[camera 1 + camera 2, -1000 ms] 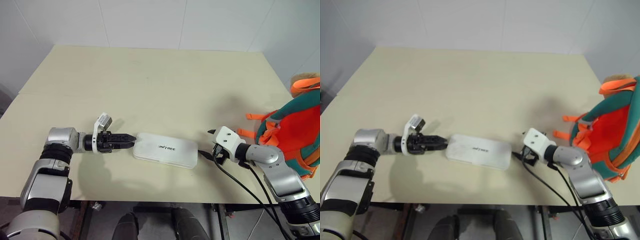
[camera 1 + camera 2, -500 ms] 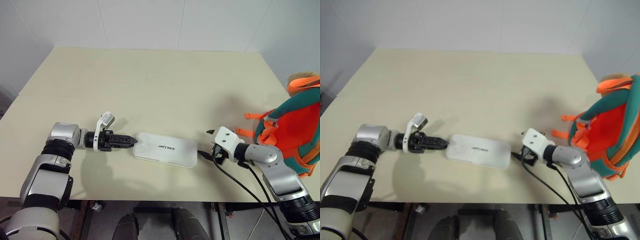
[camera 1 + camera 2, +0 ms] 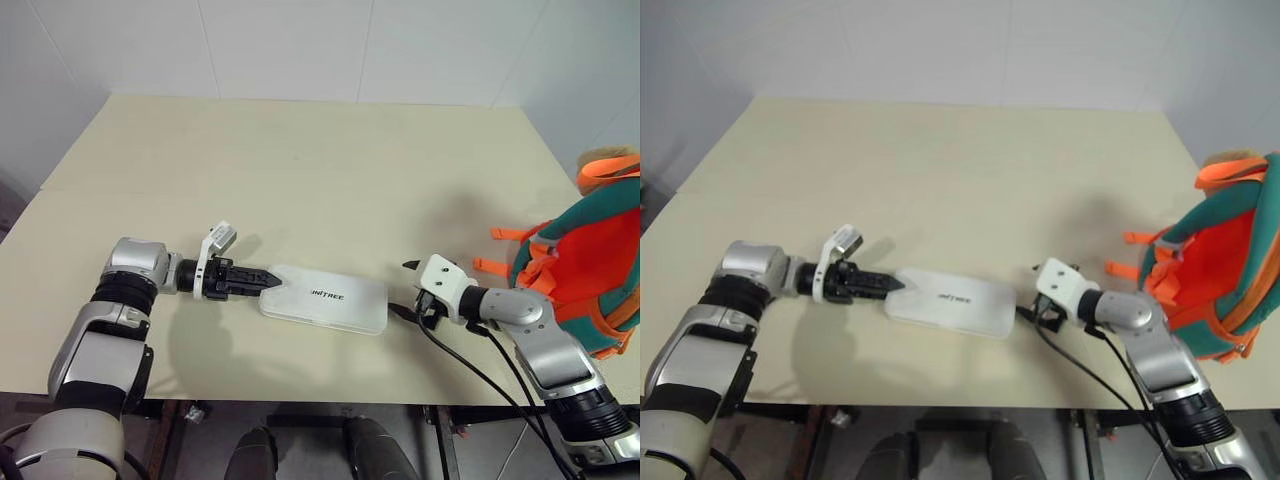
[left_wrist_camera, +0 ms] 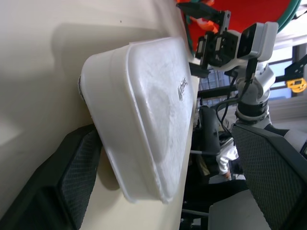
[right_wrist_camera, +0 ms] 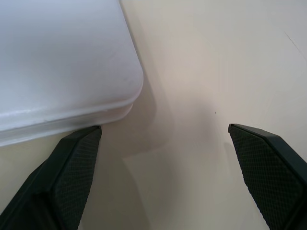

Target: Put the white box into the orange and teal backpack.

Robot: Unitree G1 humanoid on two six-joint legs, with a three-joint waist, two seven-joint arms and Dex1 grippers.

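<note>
Two claws, both spread open, flank the white box: left claw at its left end, right claw just off its right end (neither grips it). Box lies flat near the surface's front edge; orange and teal backpack stands at the right edge.

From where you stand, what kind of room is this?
Probably a lab or test room rather than a home: a plain beige table against bare white walls, with a white box and an orange and teal backpack set out on it.
</note>
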